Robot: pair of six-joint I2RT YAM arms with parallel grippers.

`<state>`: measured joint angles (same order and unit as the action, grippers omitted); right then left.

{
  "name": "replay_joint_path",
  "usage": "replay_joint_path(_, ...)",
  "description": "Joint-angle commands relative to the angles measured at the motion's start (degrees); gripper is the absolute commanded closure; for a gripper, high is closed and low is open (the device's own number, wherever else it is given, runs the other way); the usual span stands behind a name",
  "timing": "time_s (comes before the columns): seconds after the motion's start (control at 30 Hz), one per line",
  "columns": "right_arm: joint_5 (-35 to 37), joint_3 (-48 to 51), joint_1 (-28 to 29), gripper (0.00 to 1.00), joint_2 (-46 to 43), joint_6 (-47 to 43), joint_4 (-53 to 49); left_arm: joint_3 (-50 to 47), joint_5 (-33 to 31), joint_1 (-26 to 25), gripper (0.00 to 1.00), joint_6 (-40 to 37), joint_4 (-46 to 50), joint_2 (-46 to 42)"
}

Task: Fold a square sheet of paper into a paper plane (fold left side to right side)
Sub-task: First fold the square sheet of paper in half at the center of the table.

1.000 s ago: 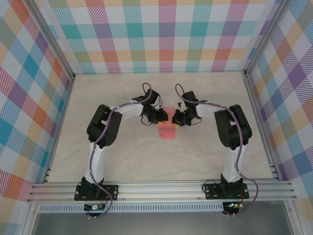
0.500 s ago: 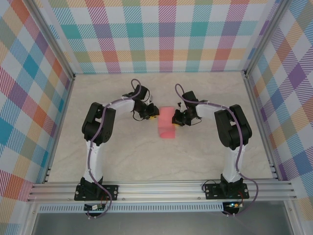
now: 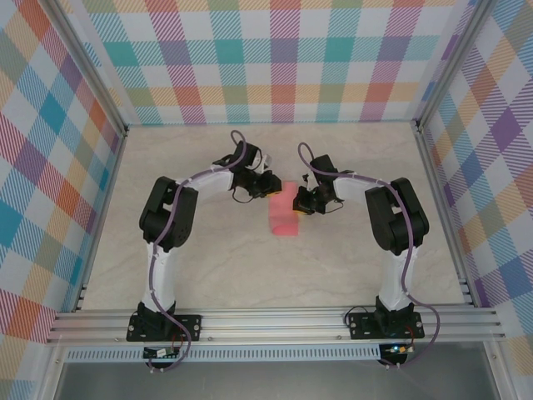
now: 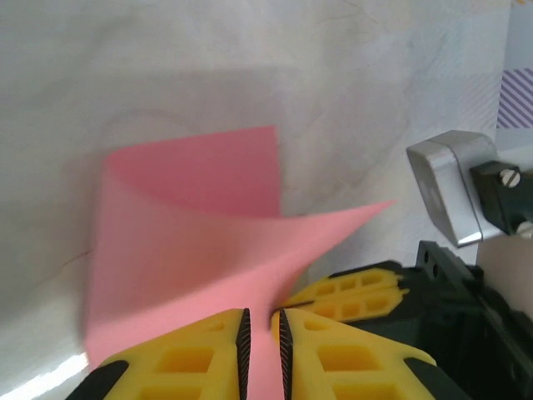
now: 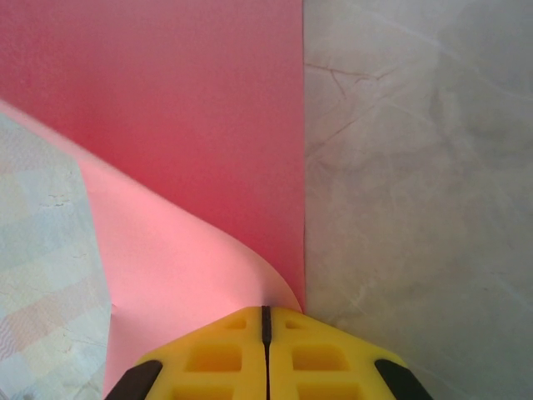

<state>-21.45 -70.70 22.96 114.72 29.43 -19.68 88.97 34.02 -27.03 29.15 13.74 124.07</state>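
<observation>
In the overhead view we locate the left gripper (image 3: 269, 190) at the far left part of the square sheet of paper (image 3: 285, 220). The pink paper lies on the table (image 3: 208, 267) between the two arms, and most of it extends to the near side of both grippers. In the left wrist view, the left gripper (image 4: 260, 327) has its yellow fingers (image 4: 187, 358) drawn to a narrow slit with pink paper running up through it, so we read this as a pinch on the square sheet of paper (image 4: 187, 250). Ahead of those fingertips the paper stands off the table (image 4: 166, 50) as a curved flap, and one pointed corner reaches to the hand's right. Just beneath that corner are the yellow fingers (image 4: 358, 287) of the other arm. Moving right in the overhead view, the right gripper (image 3: 301, 204) sits at the sheet's right edge. In the right wrist view, the right gripper (image 5: 266, 321) shows its fingers pressed together with only a hairline seam, and the raised layer of paper (image 5: 183, 125) curls down into the fingertips — a pinch on the sheet. The flat layer lies ahead and to the hand's left, with its straight edge running directly forward from the fingertips. Bare table (image 5: 416, 167) lies to the hand's right.
</observation>
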Motion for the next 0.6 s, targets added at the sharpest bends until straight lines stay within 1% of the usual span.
replay_joint_path(0.0,4.49,1.35,0.97,0.94,4.18,-1.23,-6.46,3.39,-0.58,-0.31,0.81,0.44,1.44,3.97)
replay_joint_path(0.1,4.49,1.25,0.95,0.94,4.27,-1.37,-6.60,5.19,-2.15,-0.23,0.81,-0.50,4.21,6.04)
replay_joint_path(0.3,4.80,1.17,0.95,0.94,4.28,-1.65,-7.09,5.43,-4.12,0.89,0.81,-1.12,4.94,7.32)
replay_joint_path(0.57,4.93,1.44,0.95,0.94,4.29,-1.73,-7.48,6.14,-5.45,4.54,0.81,-1.54,5.61,8.20)
